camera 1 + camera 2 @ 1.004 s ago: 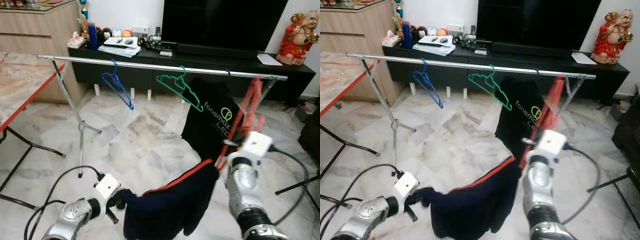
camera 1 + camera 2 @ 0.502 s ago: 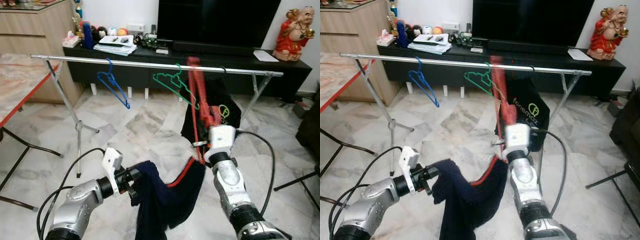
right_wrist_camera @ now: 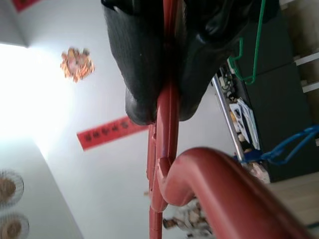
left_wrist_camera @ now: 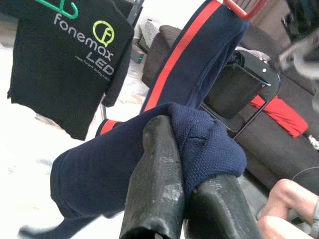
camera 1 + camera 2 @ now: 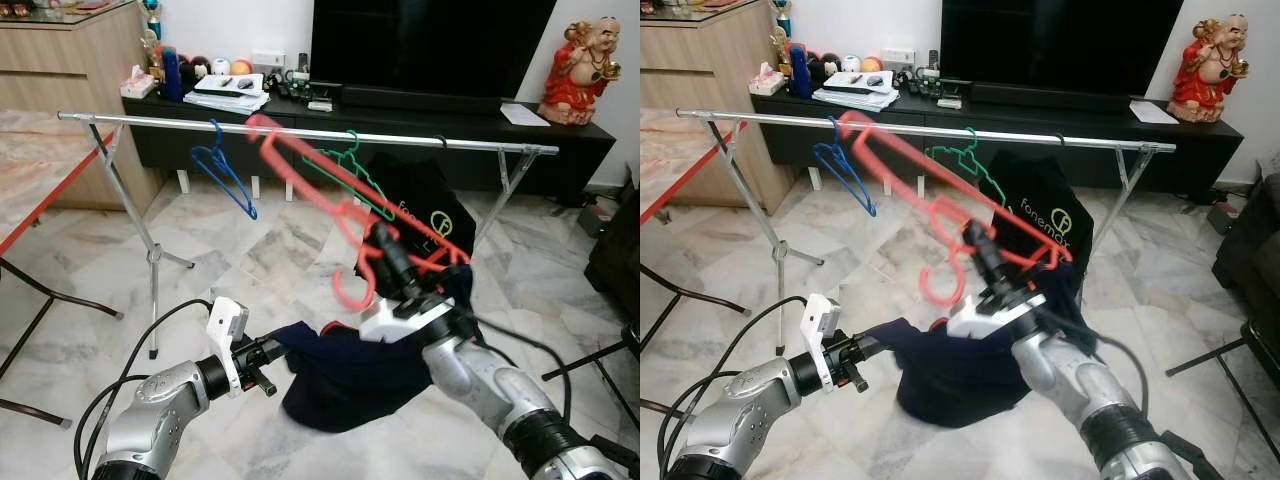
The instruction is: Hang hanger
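My right gripper is shut on a red plastic hanger, which tilts up to the left below the silver clothes rail, its hook low near the gripper. The right wrist view has the red hanger pinched between the two black fingers. A navy garment with a red stripe sags between my arms. My left gripper is shut on one end of it, and the left wrist view shows that navy fabric bunched between the fingers.
A blue hanger, a green hanger and a black printed T-shirt hang on the rail. Behind it stand a dark TV console and a red statue. A red-edged table is at the left, a dark seat at the right.
My right arm has swung the red hanger from upright to slanting up and left, hook now low. The navy garment has spread out higher between the arms. The left gripper has moved up.
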You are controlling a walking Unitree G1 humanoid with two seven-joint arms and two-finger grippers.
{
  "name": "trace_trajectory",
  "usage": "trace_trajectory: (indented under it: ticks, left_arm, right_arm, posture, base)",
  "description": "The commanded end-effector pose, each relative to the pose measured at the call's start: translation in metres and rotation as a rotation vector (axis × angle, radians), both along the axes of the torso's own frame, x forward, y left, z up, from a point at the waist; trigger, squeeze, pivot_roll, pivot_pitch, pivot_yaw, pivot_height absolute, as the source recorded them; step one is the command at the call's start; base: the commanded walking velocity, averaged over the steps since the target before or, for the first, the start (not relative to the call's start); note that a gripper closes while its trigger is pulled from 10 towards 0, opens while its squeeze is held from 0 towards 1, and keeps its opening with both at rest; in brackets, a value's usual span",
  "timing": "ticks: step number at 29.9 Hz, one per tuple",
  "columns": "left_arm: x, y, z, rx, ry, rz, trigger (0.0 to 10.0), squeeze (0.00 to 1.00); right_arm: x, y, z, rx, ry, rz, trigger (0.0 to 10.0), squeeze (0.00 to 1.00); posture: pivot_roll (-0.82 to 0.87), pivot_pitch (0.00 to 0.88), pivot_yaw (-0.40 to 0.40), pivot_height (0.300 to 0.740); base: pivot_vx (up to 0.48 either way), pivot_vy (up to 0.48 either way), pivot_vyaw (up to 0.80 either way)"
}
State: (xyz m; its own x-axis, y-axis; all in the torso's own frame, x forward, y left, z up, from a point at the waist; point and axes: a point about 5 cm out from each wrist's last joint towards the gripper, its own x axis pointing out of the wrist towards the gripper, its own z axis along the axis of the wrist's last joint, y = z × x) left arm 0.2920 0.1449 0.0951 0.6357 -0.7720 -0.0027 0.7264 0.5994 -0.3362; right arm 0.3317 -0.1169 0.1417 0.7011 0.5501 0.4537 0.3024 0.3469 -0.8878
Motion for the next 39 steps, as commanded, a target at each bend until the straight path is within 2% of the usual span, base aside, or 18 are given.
trace_trajectory:
  ticks: [1,3,6,7,8,10,12,14,15,19,20,23,24,27,28,29,37,39]
  left_arm:
    - [-0.002,-0.002,0.009,-0.056,-0.013,-0.021,10.0,0.0]
    - [-0.005,-0.004,0.01,-0.086,-0.002,-0.049,10.0,0.0]
    - [-0.008,-0.006,0.01,-0.112,0.006,-0.071,10.0,0.0]
    - [-0.008,-0.008,0.012,-0.125,0.005,-0.077,10.0,0.0]
    - [-0.008,-0.008,0.012,-0.125,0.005,-0.077,10.0,0.0]
    - [-0.008,-0.009,0.014,-0.13,0.0,-0.086,10.0,0.0]
    - [-0.007,-0.009,0.015,-0.128,-0.001,-0.082,10.0,0.0]
    - [-0.006,-0.009,0.015,-0.125,0.0,-0.072,10.0,0.0]
    - [-0.007,-0.008,0.016,-0.127,0.002,-0.068,10.0,0.0]
    - [-0.006,-0.007,0.014,-0.122,0.009,-0.053,10.0,0.0]
    - [-0.005,-0.006,0.012,-0.109,0.014,-0.039,10.0,0.0]
    - [-0.004,-0.006,0.013,-0.108,0.012,-0.03,10.0,0.0]
    - [-0.004,-0.006,0.013,-0.111,0.011,-0.029,10.0,0.0]
    - [-0.003,-0.005,0.015,-0.115,0.006,-0.019,10.0,0.0]
    - [-0.003,-0.003,0.015,-0.122,0.005,-0.01,10.0,0.0]
    - [-0.003,-0.003,0.016,-0.126,0.005,-0.008,10.0,0.0]
    - [-0.003,-0.003,0.017,-0.134,0.003,-0.005,10.0,0.0]
    - [-0.005,-0.005,0.012,-0.099,0.014,-0.02,10.0,0.0]
  right_arm:
    - [-0.004,0.002,0.006,-0.035,-0.093,0.037,10.0,0.0]
    - [-0.005,0.002,0.006,-0.083,-0.144,0.037,10.0,0.0]
    - [-0.004,0.003,-0.001,-0.107,-0.058,0.07,10.0,0.0]
    - [-0.003,0.006,-0.018,-0.147,0.134,0.12,10.0,0.0]
    - [-0.003,0.006,-0.018,-0.147,0.134,0.12,10.0,0.0]
    - [-0.006,0.001,-0.061,-0.265,0.538,0.098,10.0,0.0]
    - [-0.003,-0.01,-0.073,-0.248,0.65,-0.018,10.0,0.0]
    - [0.003,-0.016,-0.07,0.014,0.748,-0.099,10.0,0.0]
    - [0.008,-0.017,-0.063,0.244,0.787,-0.12,10.0,0.0]
    - [0.014,-0.011,-0.058,0.663,0.931,-0.078,10.0,0.0]
    - [0.019,-0.015,-0.058,0.874,0.972,-0.116,10.0,0.0]
    - [0.023,-0.026,-0.058,0.987,0.932,-0.222,10.0,0.0]
    - [0.024,-0.041,-0.044,0.928,0.723,-0.3,10.0,0.0]
    - [0.018,-0.037,0.004,0.304,0.087,-0.265,10.0,0.0]
    - [0.01,-0.013,0.006,-0.048,-0.088,-0.141,10.0,0.0]
    - [0.008,-0.009,0.004,-0.112,-0.101,-0.118,10.0,0.0]
    - [0.015,-0.03,-0.005,0.057,0.113,-0.19,10.0,0.0]
    - [0.021,-0.039,-0.017,0.394,0.354,-0.256,10.0,0.0]
  posture:
    - [-0.01,0.0,-0.044,0.74]
    - [-0.01,0.0,-0.044,0.74]
    - [-0.02,0.0,-0.041,0.74]
    - [-0.02,0.0,-0.041,0.74]
    - [-0.02,0.0,-0.041,0.74]
    - [-0.02,0.0,-0.046,0.74]
    - [-0.02,0.0,-0.046,0.74]
    - [-0.01,0.0,-0.049,0.74]
    - [-0.01,0.0,-0.045,0.74]
    - [-0.01,0.0,-0.044,0.74]
    - [-0.01,0.0,-0.044,0.74]
    - [-0.01,0.0,-0.045,0.74]
    - [-0.01,0.0,-0.047,0.74]
    - [-0.01,0.0,-0.044,0.74]
    - [-0.02,0.0,-0.045,0.74]
    - [-0.02,0.0,-0.047,0.74]
    - [-0.01,0.0,-0.051,0.74]
    - [-0.01,0.0,-0.048,0.74]
  base:
    - [0.0,0.0,0.0]
    - [0.0,0.0,0.0]
    - [0.0,0.0,0.0]
    - [0.0,0.0,0.0]
    - [0.0,0.0,0.0]
    - [0.0,0.0,0.0]
    - [0.0,0.0,0.0]
    - [0.0,0.0,0.0]
    - [0.0,0.0,0.0]
    - [0.0,0.0,0.0]
    - [0.0,0.0,0.0]
    - [0.0,0.0,0.0]
    - [0.0,0.0,0.0]
    - [0.0,0.0,0.0]
    - [0.0,0.0,0.0]
    - [0.0,0.0,0.0]
    - [0.0,0.0,0.0]
    - [0.0,0.0,0.0]
